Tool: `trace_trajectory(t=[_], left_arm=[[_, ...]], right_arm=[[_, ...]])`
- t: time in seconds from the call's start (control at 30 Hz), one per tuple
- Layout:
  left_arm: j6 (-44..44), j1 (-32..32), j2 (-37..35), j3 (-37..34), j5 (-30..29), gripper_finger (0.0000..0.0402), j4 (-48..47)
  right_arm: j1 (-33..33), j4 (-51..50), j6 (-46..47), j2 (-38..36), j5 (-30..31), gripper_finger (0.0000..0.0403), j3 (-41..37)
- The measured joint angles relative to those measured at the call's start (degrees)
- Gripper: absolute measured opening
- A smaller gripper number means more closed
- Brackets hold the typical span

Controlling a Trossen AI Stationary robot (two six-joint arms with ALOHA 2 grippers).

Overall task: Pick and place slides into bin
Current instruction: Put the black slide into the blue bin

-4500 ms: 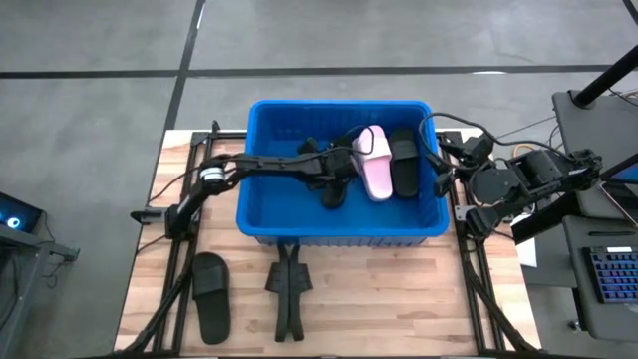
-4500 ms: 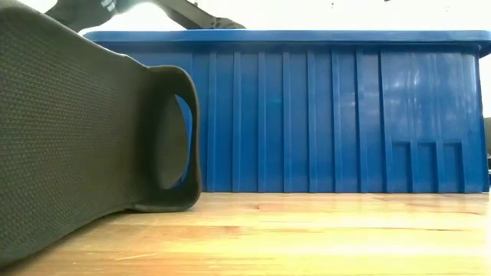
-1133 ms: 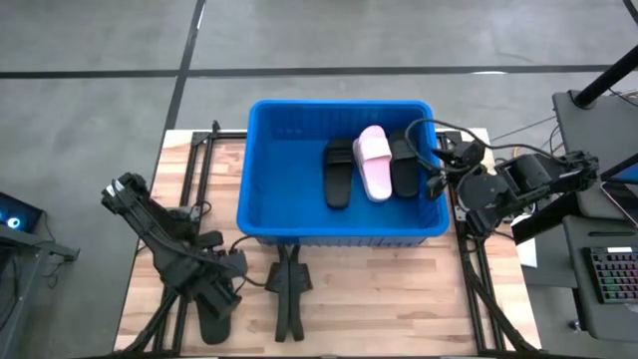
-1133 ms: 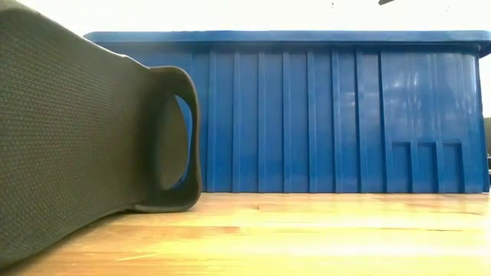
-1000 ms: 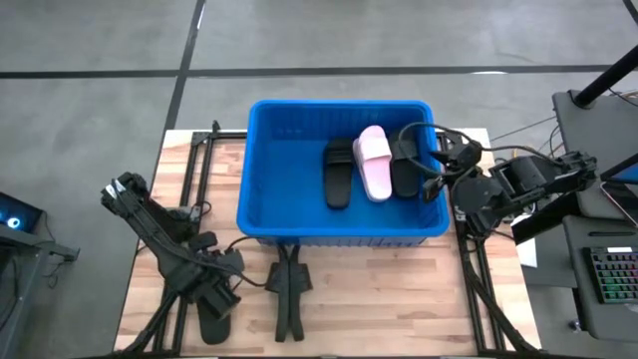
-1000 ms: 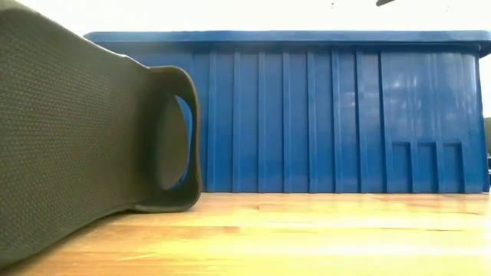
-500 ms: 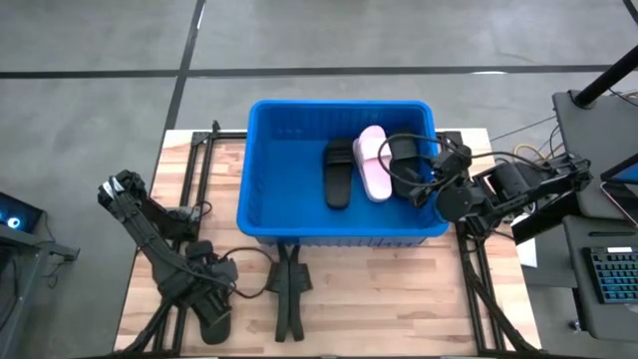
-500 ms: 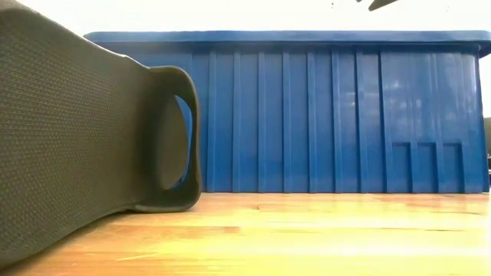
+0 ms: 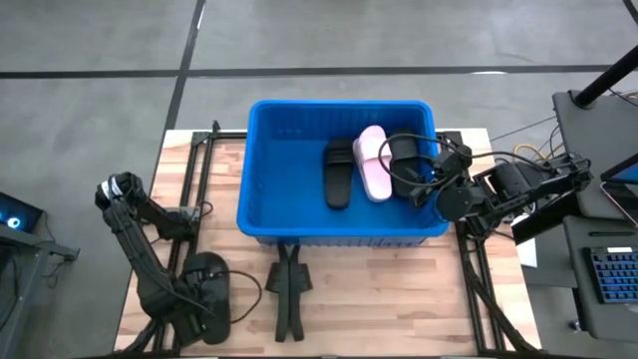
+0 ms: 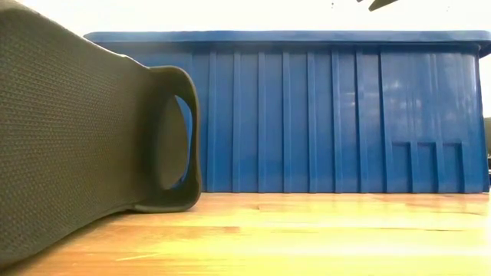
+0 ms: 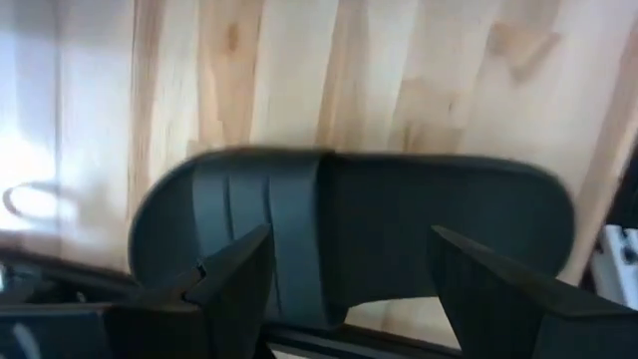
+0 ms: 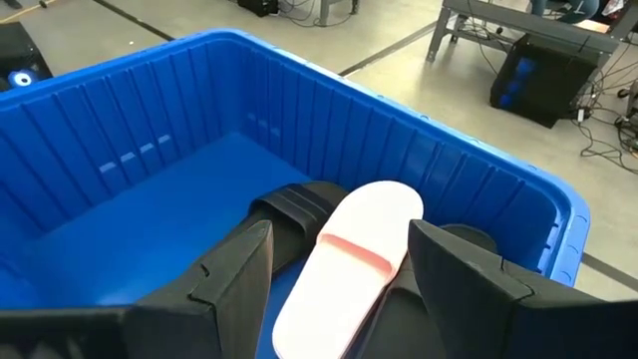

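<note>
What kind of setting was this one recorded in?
Most likely a robotics lab or workshop, not a home. A wooden table stands on a bare grey concrete floor, cables trail across that floor, and a keyboard sits on a desk beside the rig.

the table [image 9: 399, 289] shows pale wood planks with visible grain, lightly glossy. the bin [image 10: 322, 115] is smooth blue plastic, ribbed and shiny. the black slide [image 11: 349, 234] on the table looks matt and rubbery, its sole [image 10: 69, 130] finely textured up close. the pink slide [image 12: 349, 259] in the bin is smooth and matt.
</note>
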Motion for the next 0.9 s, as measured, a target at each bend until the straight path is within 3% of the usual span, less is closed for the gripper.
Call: trace_trajectory(t=[0.13,0.4,0.9], left_arm=[[-4.82,-1.36,0.00,-3.08,0.01,0.0246,-0.86],[-5.79,-1.80,0.00,-7.89,0.09,0.0246,3.36],[-13.56,-1.80,0.00,-16.35,1.85,0.0246,2.88]], right_arm=[[0.00,0.02,0.00,0.00,-0.01,0.0224,0.00],[0.00,0.02,-0.22,0.00,-0.02,0.0224,0.00],[0.00,0.09,-0.17,0.00,-0.02,0.0224,0.00]])
